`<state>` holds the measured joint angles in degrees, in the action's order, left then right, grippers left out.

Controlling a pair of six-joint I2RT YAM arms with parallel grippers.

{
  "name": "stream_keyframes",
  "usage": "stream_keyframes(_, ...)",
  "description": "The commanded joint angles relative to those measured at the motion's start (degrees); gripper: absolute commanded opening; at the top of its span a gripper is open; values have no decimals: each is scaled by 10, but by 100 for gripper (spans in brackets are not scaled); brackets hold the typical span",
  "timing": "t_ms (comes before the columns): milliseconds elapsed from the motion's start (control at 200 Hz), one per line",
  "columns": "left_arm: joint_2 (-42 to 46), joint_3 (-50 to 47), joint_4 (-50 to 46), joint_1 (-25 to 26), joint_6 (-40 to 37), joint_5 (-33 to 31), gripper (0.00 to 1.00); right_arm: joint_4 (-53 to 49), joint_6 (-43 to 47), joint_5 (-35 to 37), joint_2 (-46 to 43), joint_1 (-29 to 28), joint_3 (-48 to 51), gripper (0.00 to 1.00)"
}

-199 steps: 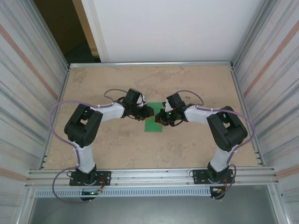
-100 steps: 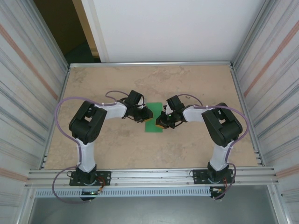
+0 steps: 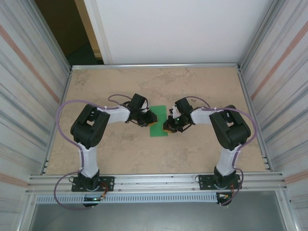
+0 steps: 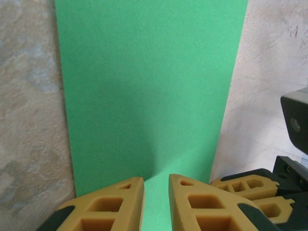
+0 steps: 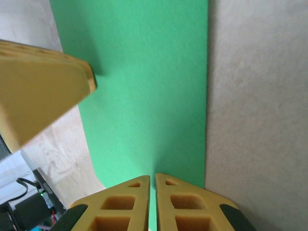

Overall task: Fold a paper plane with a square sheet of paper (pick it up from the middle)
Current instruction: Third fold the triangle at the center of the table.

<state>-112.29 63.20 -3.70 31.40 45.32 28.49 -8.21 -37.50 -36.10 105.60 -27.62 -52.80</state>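
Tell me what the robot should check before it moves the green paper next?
1. Green paper lies between both sets of jaws: ok.
2. Right jaws shut on one edge of it: no, the paper lies flat under them.
3. Left jaws shut on the opposite edge: cannot tell, a small gap shows.
4. Left jaws and right jaws not bumping each other: ok.
5. Paper edges look straight, no tears: ok.

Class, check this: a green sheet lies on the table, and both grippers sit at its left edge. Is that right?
Not quite. The sheet does lie on the table, but the grippers are at opposite edges: the left gripper at its left, the right gripper at its right. The top view shows it.
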Motion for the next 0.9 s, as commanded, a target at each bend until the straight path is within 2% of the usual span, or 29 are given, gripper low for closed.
stream_keyframes(0, -13, -25, -60, -10, 4, -47, 23, -84, 32, 3, -21, 4, 36, 13)
stream_keyframes(301, -7, -20, -57, -10, 6, -39, 23, -110, 33, 20, -82, 6, 76, 14)
stream_keyframes(566, 34, 10, -30, -3, 21, 19, 29, -61, -6, 35, -140, -11, 42, 15)
stream_keyframes(712, 76, 5, -11, -6, 41, 20, 34, -11, -38, 54, -131, -12, 36, 18)
stream_keyframes(897, 111, -44, -4, -20, 59, -3, 40, -12, -43, 69, -77, -15, -11, 22)
